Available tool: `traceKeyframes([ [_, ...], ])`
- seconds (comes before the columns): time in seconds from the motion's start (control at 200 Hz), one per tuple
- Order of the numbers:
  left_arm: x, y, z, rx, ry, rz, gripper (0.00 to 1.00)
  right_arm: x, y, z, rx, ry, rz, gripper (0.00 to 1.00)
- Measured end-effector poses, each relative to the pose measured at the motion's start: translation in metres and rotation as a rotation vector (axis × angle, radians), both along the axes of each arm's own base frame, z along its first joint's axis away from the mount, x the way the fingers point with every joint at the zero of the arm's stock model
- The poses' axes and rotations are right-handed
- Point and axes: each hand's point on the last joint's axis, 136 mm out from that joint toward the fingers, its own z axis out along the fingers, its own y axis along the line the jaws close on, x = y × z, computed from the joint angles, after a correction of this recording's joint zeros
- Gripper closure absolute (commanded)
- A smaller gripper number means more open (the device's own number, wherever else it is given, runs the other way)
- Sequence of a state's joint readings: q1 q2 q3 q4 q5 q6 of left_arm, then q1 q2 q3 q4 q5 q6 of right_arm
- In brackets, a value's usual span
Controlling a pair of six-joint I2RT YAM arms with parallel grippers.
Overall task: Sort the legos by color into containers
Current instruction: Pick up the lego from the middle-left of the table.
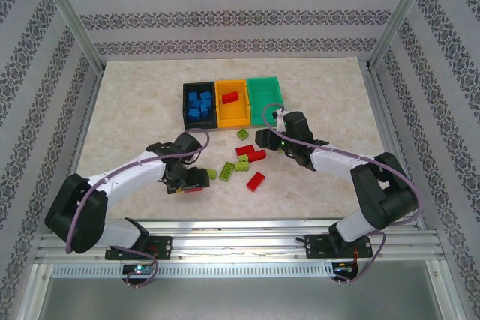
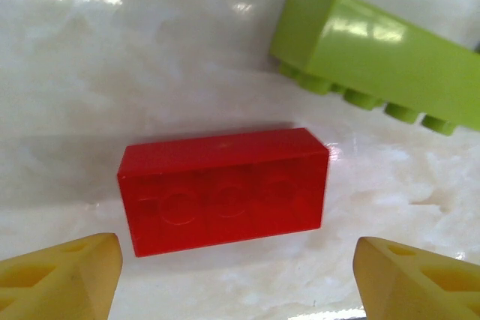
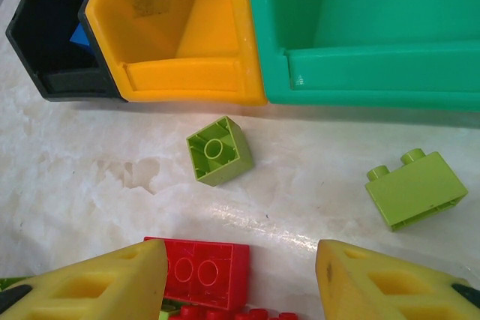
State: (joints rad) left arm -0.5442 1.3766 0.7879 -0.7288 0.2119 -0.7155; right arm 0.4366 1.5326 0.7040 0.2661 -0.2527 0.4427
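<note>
Three bins stand in a row at the back: black (image 1: pixel 189 110) holding several blue legos (image 1: pixel 199 103), orange-yellow (image 1: pixel 234 115) with a red brick (image 1: pixel 229 97), and green (image 1: pixel 265 91). Loose red and lime legos lie in front, among them a red brick (image 1: pixel 256 180) and a lime one (image 1: pixel 244 134). My left gripper (image 1: pixel 191 181) is open low over the table, its fingers (image 2: pixel 60 275) either side of a red brick (image 2: pixel 225 189) lying flat. My right gripper (image 3: pixel 240 275) is open above an upturned red brick (image 3: pixel 206 271), before the bins.
A lime brick (image 2: pixel 382 58) lies just past the left gripper's red one. An upturned small lime brick (image 3: pixel 219 150) and a longer lime brick (image 3: pixel 416 189) lie between the right gripper and the green bin's wall (image 3: pixel 375 73). Metal posts and patterned walls ring the table.
</note>
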Motion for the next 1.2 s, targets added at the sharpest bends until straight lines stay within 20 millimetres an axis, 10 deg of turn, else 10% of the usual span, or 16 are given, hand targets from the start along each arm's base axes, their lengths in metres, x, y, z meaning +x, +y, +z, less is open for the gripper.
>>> traceKeyframes([
  [1.199,0.005,0.001,-0.032,0.17,0.067,-0.07,0.33,-0.002,0.003,-0.004,0.008,0.019,0.013,0.44],
])
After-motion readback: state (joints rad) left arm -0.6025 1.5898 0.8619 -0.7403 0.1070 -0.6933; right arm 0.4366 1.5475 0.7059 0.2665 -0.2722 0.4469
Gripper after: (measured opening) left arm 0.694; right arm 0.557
